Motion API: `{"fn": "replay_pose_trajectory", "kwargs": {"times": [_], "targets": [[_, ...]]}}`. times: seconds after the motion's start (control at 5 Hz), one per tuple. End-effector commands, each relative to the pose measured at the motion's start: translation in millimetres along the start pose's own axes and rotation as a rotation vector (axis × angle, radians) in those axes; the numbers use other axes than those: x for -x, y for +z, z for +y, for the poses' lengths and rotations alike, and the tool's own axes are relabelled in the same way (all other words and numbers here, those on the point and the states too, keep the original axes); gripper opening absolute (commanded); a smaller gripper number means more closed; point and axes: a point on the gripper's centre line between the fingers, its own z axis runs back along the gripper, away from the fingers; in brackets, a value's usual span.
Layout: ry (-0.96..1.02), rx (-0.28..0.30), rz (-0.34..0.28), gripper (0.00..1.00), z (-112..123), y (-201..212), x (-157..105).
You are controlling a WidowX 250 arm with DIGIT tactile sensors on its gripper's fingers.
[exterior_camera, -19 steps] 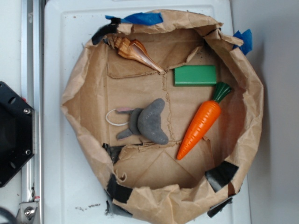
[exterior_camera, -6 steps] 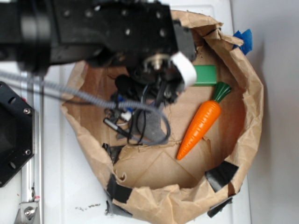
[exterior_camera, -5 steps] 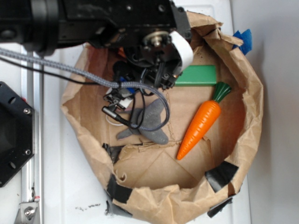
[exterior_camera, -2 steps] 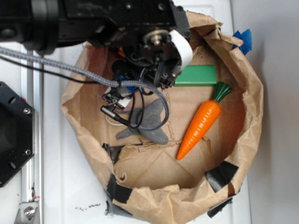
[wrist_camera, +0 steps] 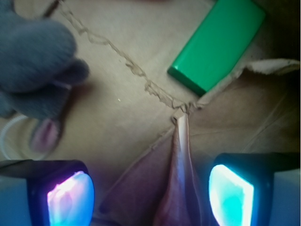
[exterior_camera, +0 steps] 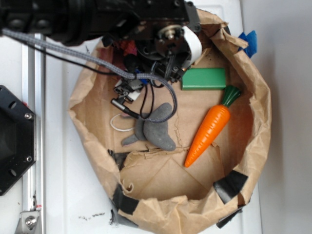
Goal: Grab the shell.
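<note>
In the wrist view the end effector stands with its two lit pads apart, and the tapering point of the shell lies between them at the bottom centre of the frame, untouched. In the exterior view the arm hides the shell at upper left. The glossy, narrowing tip could squirt out as the pads close. The green block lies close to the shell's tip, and the grey plush mouse lies well apart from it.
</note>
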Motion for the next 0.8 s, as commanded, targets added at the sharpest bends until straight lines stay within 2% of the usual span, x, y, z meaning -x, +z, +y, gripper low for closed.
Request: {"fn": "replay_pose_trajectory", "kwargs": {"times": [0.0, 0.2, 0.6], "targets": [[-0.011, -0.042, -0.009, 1.0, 6.4, 4.8, 12.1], [-0.03, -0.049, -0.012, 1.0, -0.3, 6.5, 12.5], [-0.015, -0.05, 0.009, 1.0, 4.7, -3.4, 15.1]]}}
